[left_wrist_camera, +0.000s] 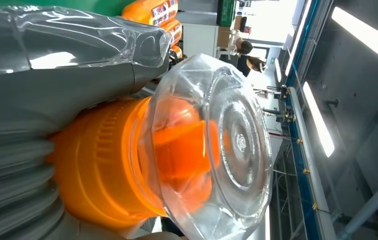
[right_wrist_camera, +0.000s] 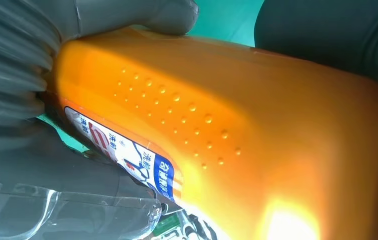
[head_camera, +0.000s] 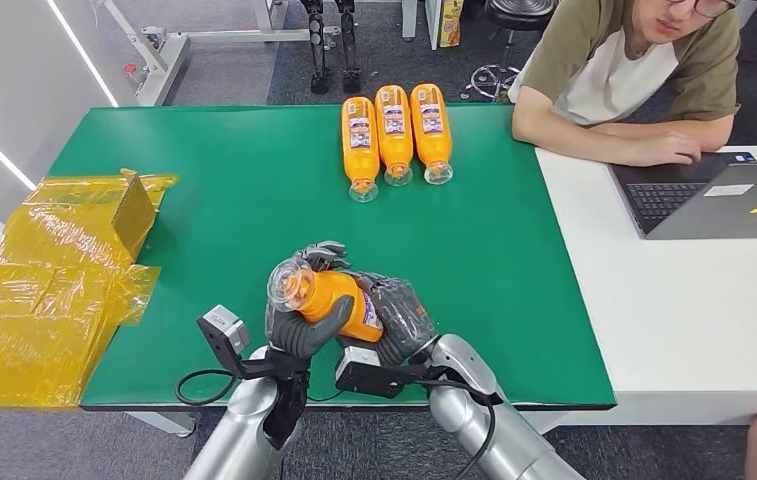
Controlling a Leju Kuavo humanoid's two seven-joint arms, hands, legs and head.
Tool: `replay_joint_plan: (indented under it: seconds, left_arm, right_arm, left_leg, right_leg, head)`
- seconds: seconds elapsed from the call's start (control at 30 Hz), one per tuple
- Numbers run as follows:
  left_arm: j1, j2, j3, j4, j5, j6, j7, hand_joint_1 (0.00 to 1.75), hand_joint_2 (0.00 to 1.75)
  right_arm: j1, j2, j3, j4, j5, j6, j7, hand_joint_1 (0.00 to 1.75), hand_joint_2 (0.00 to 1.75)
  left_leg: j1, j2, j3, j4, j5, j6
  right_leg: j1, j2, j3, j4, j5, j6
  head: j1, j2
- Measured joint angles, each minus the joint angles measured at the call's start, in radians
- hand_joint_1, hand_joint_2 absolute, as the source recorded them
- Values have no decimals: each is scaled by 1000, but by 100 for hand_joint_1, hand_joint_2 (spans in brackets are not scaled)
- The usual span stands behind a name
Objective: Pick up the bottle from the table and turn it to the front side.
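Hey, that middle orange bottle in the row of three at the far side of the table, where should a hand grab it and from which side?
Probably grip the middle bottle around its wide orange body, coming down from above. It lies flat, its clear cap pointing toward the robot, with neighbouring bottles close on both sides, so a sideways approach looks blocked.

The scene is evenly and brightly lit by ceiling strip lights; glare is seen on the bottle, blurred close up.
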State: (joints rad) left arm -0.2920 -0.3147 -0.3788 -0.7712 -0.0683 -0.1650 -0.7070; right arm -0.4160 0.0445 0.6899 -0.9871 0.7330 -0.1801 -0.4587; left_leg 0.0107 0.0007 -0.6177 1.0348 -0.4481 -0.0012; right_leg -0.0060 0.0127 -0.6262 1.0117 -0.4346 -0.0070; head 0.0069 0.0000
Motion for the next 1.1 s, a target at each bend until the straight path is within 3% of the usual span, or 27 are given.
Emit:
replay_joint_plan:
  seconds: [0.1, 0.13, 0.23, 0.27, 0.53, 0.67, 0.73, 0.9, 1.1]
  left_arm:
    - [0, 0, 0, 0, 8, -2, -2, 175, 175]
    - [0, 0, 0, 0, 11, -2, -3, 175, 175]
    - [0, -1, 0, -2, 21, 3, -3, 175, 175]
    - [0, -1, 0, -5, 22, 6, -3, 175, 175]
    - [-9, -4, -16, -17, 14, 90, -2, 175, 175]
    - [-20, -4, -16, -26, -22, 166, 7, 175, 175]
    - [-29, -4, -16, -40, -77, 267, 24, 175, 175]
    - [-49, 36, 0, -103, -357, 652, 129, 175, 175]
    - [-120, 152, 115, -146, -752, 844, 258, 175, 175]
  right_arm:
    - [5, -1, -1, -7, 9, -2, 9, 171, 175]
    - [8, -1, -1, -9, 12, -4, 12, 157, 175]
    - [15, -1, -1, -15, 25, -19, 22, 29, 175]
    - [18, 0, -1, -16, 30, -27, 24, 0, 175]
    - [86, 35, -21, -35, -10, -161, 24, 0, 175]
    - [111, 50, -30, -49, -59, -235, -14, 0, 175]
    - [129, 60, -32, -62, -107, -282, -45, 0, 175]
    - [191, 79, -33, -130, -188, -347, -73, 0, 175]
    - [269, 90, -33, -206, -276, -357, -88, 0, 175]
  left_leg:
    - [0, 0, 0, 0, 0, 0]
    - [0, 0, 0, 0, 0, 0]
    - [0, 0, 0, 0, 0, 0]
    - [0, 0, 0, 0, 0, 0]
    - [0, 0, 0, 0, 0, 0]
    - [0, 0, 0, -1, 0, 0]
    - [0, 0, -1, -1, 0, 0]
    - [0, 0, -1, -1, 0, 0]
    - [2, -1, -1, -1, 0, -1]
  right_leg:
    - [0, 0, 0, 0, 0, 0]
    - [0, 0, 0, 0, 0, 0]
    - [0, 0, 0, 0, 0, 0]
    - [0, 0, 0, 0, 0, 0]
    - [0, 0, 0, 0, 0, 0]
    - [0, 0, 0, 0, 0, 0]
    - [0, 0, 0, 0, 0, 0]
    - [0, -1, 0, 1, 0, -1]
    - [1, -2, -1, 2, -1, -3]
  head:
    - [0, 0]
    - [0, 0]
    - [0, 0]
    - [0, 0]
    - [0, 0]
    - [0, 0]
    - [0, 0]
    - [0, 0]
    - [0, 0]
